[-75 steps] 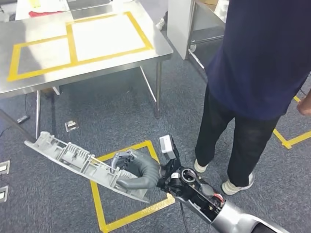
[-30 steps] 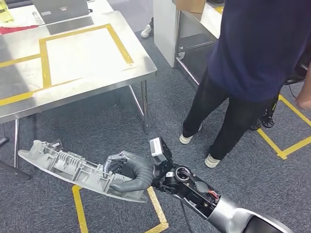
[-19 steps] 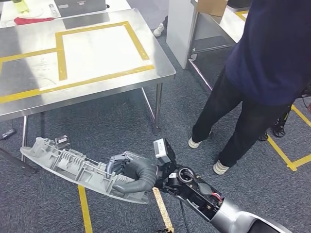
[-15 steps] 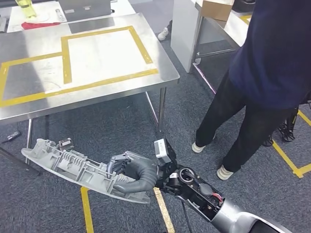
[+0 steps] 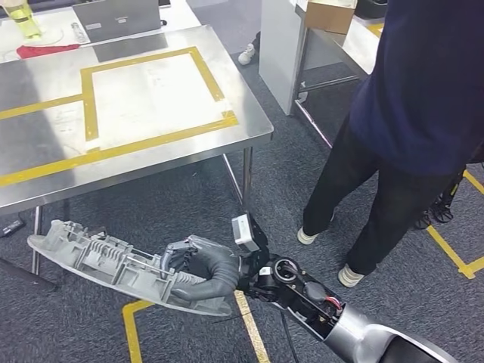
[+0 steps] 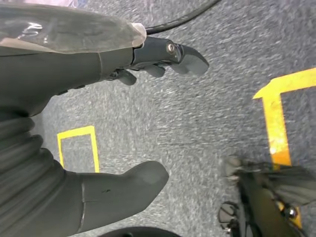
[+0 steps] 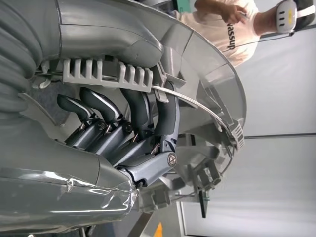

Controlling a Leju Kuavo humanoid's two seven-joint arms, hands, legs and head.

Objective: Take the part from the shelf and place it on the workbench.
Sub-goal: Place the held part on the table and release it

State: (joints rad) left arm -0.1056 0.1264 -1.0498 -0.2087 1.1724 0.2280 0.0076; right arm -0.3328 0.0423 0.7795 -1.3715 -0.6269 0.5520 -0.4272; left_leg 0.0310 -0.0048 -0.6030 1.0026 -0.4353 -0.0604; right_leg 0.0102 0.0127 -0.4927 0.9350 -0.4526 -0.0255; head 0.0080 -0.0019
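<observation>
Right hand [image 5: 203, 268] holding a long grey part [image 5: 108, 261] low over the grey carpet floor [image 5: 188, 189], shiny metal bench [image 5: 251, 125] with yellow tape lines beyond, person in dark clothes [image 5: 399, 113] standing just beside the bench.

Right arm [image 5: 354, 336] enters the head view from the lower right and reaches forward and leftward, low over the carpet and short of the workbench [image 5: 131, 113]; silver forearm shell, exposed dark wrist mechanism with a small camera block on top. Right hand [image 5: 203, 272] grips the part [image 5: 114, 265] near its right end: thumb lies along the near edge, darker fingers [image 7: 141, 118] curl through the ribbed frame from the far side. Part is held roughly level, its long end sticking out to the left of the hand. Left hand [image 6: 111, 123] hangs over the carpet, thumb and fingers apart, holding nothing.
</observation>
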